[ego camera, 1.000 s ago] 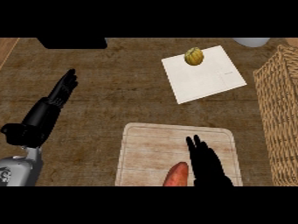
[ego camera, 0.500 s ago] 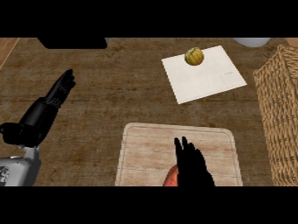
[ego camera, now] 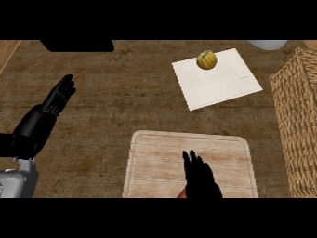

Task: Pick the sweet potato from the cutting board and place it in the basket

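**Right hand over sweet potato, grasp not yet confirmed**

The right hand (ego camera: 201, 179) lies on the cutting board (ego camera: 188, 144) near the view's lower edge, fingers straight and pointing up the board, curled round nothing that can be seen. The left hand (ego camera: 56, 98) rests open at the view's left, well apart from the work.

The sweet potato (ego camera: 182, 195) is almost wholly hidden under the right hand; only a reddish sliver shows at the hand's left side, at the board's near edge. Its long axis and heading cannot be read from that sliver.

Judgement: the step in hand is the grasp. To do it well, the fingers should close across the potato's width, at its middle, before any lift. The basket (ego camera: 310, 121) stands just beside the board on the right, so the carry should be short: lift above the rim, then move across.

A white square mat (ego camera: 219, 86) bearing a yellow-green fruit (ego camera: 207, 60) lies beyond the board.
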You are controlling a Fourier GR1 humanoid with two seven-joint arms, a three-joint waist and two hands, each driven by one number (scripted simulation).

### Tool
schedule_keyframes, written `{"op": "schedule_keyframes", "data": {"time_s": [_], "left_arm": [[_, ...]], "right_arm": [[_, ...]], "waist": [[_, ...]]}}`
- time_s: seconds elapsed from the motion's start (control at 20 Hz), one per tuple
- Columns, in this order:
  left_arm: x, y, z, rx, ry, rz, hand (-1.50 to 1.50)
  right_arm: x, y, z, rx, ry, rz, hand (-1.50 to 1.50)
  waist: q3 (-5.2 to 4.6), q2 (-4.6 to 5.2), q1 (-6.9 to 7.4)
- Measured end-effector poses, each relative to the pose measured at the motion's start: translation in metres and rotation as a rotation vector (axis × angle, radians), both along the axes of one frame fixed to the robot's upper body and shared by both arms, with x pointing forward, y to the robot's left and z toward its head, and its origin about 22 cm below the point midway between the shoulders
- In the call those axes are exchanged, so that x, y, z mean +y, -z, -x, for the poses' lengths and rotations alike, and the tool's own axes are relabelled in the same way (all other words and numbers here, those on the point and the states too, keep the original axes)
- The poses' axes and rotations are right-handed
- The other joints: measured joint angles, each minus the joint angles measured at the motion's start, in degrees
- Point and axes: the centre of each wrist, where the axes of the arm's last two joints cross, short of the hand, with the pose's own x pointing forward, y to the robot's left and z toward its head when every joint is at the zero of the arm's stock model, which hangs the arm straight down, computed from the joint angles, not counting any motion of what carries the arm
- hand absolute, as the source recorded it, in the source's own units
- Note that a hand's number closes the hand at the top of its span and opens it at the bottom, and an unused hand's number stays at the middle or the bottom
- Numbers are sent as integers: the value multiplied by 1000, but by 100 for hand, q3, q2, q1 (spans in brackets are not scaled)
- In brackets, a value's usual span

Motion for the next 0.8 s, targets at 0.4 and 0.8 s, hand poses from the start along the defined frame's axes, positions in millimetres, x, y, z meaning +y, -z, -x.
{"op": "schedule_keyframes", "data": {"time_s": [0.4, 0.8], "left_arm": [[-8, -4, -5, -6, -4, -2, 0], [-5, -1, -1, 3, 4, 4, 0]], "right_arm": [[7, 7, -4, 34, -63, 22, 150], [9, 14, -5, -29, -153, 116, 150]], "waist": [[-21, -27, -11], [-22, -42, -4]]}}
